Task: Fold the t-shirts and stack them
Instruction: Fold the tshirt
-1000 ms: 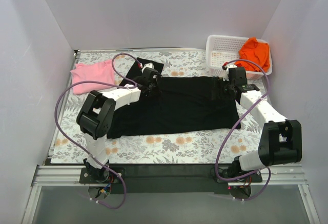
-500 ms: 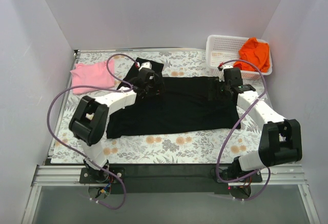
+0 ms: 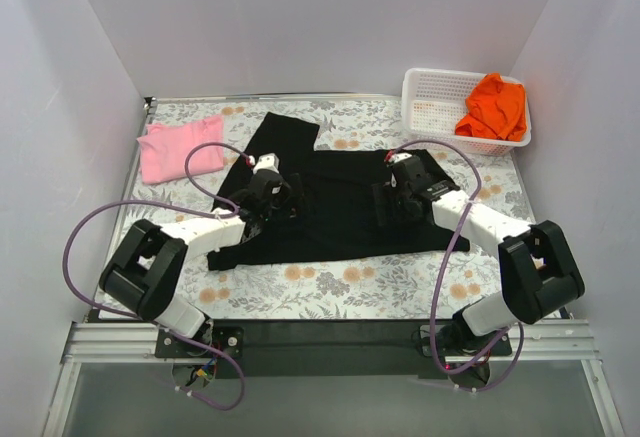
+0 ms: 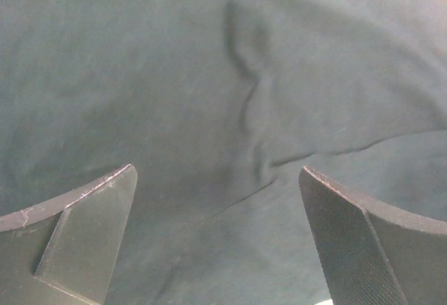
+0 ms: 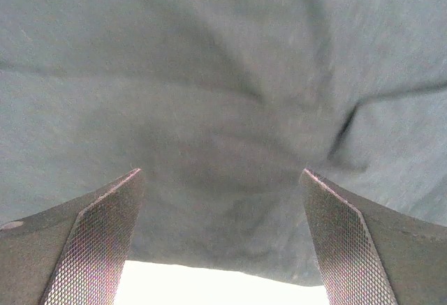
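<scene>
Folding appears under way on the black t-shirt (image 3: 340,219), spread mid-table between the pink t-shirt (image 3: 175,150) and the basket (image 3: 428,92) holding the orange t-shirt (image 3: 495,105), as the left gripper (image 3: 280,200) and right gripper (image 3: 392,202) press low over it, fingers apart, likely needing next to pinch cloth.

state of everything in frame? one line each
black t-shirt: spread on the table, creased, not folded
pink t-shirt: lying at the far left, in no hand
orange t-shirt: crumpled in the basket, draped over its rim
white mesh basket: upright, far right corner
left hand: open, over the black t-shirt
right hand: open, over the black t-shirt
</scene>
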Controlling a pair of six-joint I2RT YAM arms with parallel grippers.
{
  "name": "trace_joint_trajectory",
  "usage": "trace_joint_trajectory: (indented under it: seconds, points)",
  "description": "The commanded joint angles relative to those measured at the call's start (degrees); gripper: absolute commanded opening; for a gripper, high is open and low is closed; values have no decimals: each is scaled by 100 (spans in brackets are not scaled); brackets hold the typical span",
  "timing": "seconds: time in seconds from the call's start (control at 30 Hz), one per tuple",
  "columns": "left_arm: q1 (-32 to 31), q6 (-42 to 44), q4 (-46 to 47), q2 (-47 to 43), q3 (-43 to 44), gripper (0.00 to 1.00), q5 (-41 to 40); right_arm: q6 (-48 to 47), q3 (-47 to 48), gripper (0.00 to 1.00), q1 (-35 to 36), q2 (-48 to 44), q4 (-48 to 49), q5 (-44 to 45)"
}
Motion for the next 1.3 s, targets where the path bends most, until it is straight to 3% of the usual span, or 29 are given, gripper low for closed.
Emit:
trace_joint_trajectory:
  seconds: [0.0,0.33,0.6,1.1,1.27]
  points:
    - [-16,-165,428,-201,-391,95,28,242,-280,84,211,-1,85,445]
    - [10,-428,377,-490,-1306,95,-666,383,-633,84,431,210,164,542]
    - [695,-508,314,-939,-1852,96,-536,699,-870,84,984,597,217,490]
    - [766,-376,227,-860,-1668,96,-509,1359,-959,84,2013,326,-459,428]
    - [766,-288,-80,-1167,-1448,96,-561,1070,-204,88,1978,-26,-881,1200]
